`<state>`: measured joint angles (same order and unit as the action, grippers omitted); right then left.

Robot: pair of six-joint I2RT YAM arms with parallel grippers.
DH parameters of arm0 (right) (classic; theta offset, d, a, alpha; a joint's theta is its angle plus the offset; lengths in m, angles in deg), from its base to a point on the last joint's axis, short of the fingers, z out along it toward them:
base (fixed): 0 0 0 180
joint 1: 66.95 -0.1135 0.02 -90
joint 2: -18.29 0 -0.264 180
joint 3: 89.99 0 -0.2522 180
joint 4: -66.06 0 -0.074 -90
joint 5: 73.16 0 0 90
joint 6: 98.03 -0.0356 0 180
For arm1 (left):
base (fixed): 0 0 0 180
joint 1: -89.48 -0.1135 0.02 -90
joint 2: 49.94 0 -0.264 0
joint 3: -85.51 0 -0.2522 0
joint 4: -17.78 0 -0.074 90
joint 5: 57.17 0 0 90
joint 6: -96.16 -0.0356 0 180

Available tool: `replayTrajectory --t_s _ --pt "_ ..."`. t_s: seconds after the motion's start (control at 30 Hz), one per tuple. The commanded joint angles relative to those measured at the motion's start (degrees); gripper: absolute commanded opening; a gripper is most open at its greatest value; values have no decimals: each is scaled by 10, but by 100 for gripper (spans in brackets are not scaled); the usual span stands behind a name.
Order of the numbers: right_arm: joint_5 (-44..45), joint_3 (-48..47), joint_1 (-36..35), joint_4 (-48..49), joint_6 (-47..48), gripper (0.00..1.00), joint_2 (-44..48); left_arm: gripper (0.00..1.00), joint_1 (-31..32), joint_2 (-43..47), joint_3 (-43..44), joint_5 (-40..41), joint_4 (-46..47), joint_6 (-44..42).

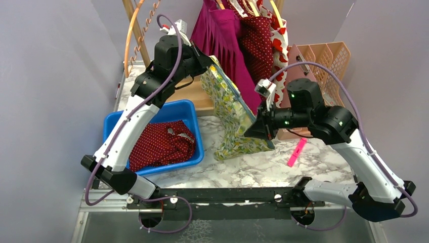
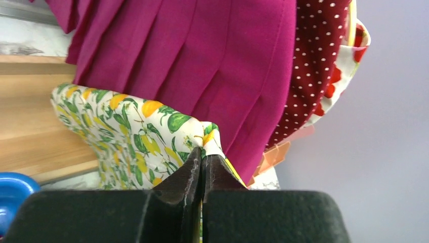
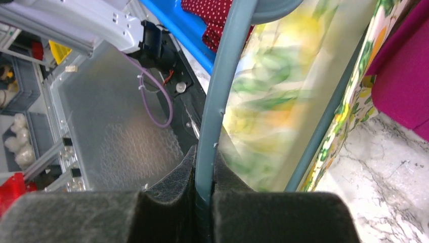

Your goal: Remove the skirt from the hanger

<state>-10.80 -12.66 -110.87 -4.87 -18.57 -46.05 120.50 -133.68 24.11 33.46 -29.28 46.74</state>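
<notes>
The left fingers (image 2: 183,177) are pressed together, pinching a top corner of the white lemon-print fabric skirt (image 2: 131,129). The right fingers (image 3: 174,187) are clamped on the bar of the grey-blue plastic hanger (image 3: 221,86). The skirt stretches between both sets of fingers, over the marble counter (image 1: 263,167).

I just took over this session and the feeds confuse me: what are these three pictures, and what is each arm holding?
These are two robot arms with two-finger grippers, bolted to a marble table. The wide picture looks down from above and behind them; the other two come from a camera on each wrist. The left gripper is shut on the lemon-print skirt at its edge. The right gripper is shut on the grey-blue hanger carrying it. Also on the table: a blue bin holding a red dotted garment, and a pink stick.
</notes>
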Motion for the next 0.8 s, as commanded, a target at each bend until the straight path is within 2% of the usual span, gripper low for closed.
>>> replayTrajectory --t_s 0.0,0.1,0.2,0.33,0.4,0.53,0.67,0.77 --pt "-84 29 -5 12 56 1 69 0 -15 -4 17 93 -13 -44" --pt "-106 55 -5 51 57 1 112 0 -28 -18 30 108 -19 -66" --pt "-140 37 -5 23 69 1 99 0 -49 -47 75 109 -38 -89" --pt "-124 30 -5 41 64 1 115 0 -65 -93 144 110 -101 -123" --pt "-121 28 -5 57 60 1 120 0 -85 -105 153 97 -131 -110" --pt "-80 24 -5 73 45 1 129 0 -130 -94 116 43 -156 -49" --pt "-24 48 -5 99 22 1 157 0 -137 -59 62 -13 -93 -53" --pt "7 76 -5 124 -13 1 163 0 -138 -39 37 -104 -50 -51"
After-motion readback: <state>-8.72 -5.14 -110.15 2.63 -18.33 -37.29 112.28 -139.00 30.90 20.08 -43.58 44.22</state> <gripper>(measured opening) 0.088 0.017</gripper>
